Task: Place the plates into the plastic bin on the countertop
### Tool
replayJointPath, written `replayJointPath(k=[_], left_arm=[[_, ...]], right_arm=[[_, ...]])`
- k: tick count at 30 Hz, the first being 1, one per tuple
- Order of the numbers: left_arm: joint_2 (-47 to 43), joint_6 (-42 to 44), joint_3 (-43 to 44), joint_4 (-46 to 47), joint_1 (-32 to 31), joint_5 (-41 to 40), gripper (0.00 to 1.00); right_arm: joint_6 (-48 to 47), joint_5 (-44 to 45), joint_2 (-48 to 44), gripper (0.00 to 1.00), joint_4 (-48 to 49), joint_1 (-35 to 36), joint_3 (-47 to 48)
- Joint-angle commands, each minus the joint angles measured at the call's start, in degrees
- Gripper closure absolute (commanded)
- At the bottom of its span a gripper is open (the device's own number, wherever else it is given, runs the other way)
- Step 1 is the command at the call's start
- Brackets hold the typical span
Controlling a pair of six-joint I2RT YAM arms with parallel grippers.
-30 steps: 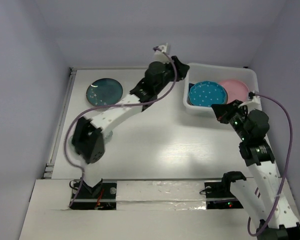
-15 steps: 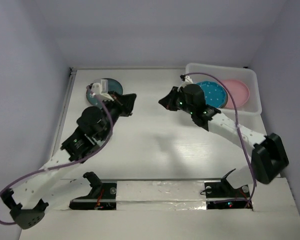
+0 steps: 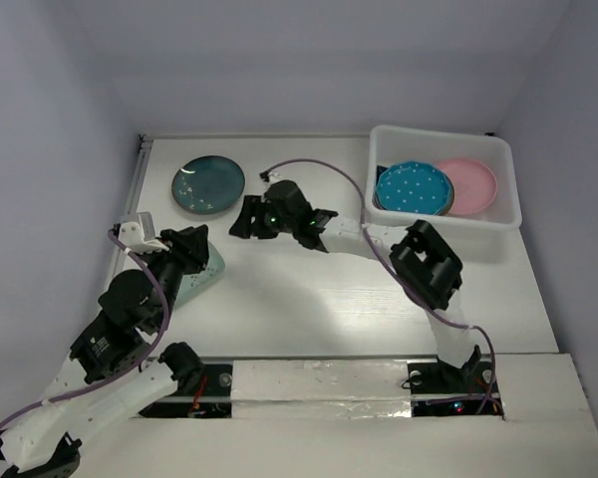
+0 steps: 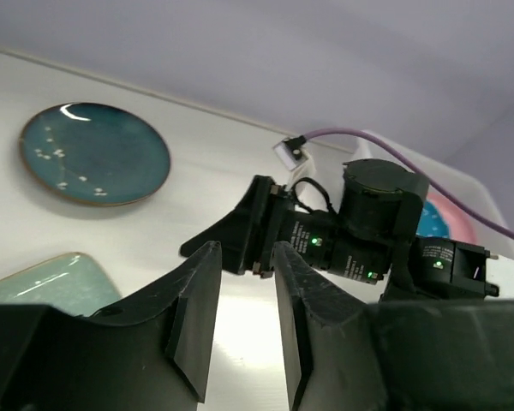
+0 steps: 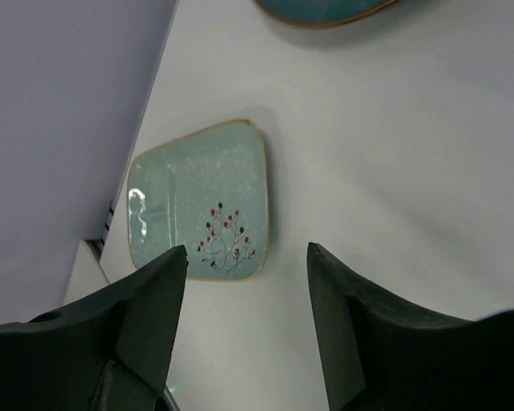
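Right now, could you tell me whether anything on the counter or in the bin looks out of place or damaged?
Nothing stands out. The dark teal plate and mint green plate lie flat and whole on the countertop; in the plastic bin, the blue dotted plate partly covers the pink plate.

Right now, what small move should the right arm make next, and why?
Probably lower the open right gripper toward the mint green flower plate: its wrist view frames that plate dead ahead, on the countertop outside the plastic bin.

Right end effector (image 5: 246, 250) gapes; left end effector (image 4: 246, 248) barely parted.
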Motion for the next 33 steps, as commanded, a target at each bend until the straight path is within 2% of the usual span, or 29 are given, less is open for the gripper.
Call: replayJointPath(k=[1,9,15,20,24,27,28,33], left_arm=[[-3.1,3.1,-0.9,-1.2,0.1,-3.9,0.71],[-6.3,4.3,-4.0,1.6,0.1,-2.2,0.67],[-4.7,5.2,-4.7,2.6,1.2,1.3,0.67],[-5.2,5.5,-4.9,3.2,2.5,2.7,0.67],[-6.1,5.5,-5.0,3.3,3.6,3.0,0.67],[-6.6,5.5,-5.1,3.4,3.6,3.3,0.67],[-6.6,5.5,-5.1,3.4,3.6,3.4,0.67],[-8.0,5.5,-5.2,3.5,4.7,3.8,0.67]], right_arm=[[-1.0,-4.0,4.2,0.35,-1.2,1.8,6.5],[0.1,-10.6,17.7,0.35,-3.8,3.5,17.8],[2.7,-15.2,24.2,0.42,-2.9,5.3,22.4],[4.5,-17.3,26.7,0.49,-0.6,6.5,21.7],[5.8,-17.9,27.7,0.62,1.2,7.0,21.0],[6.6,-17.5,26.4,0.84,2.7,7.0,18.4],[6.6,-17.2,24.1,1.00,3.4,7.0,17.4],[5.3,-13.8,12.1,1.00,7.0,7.0,11.4]])
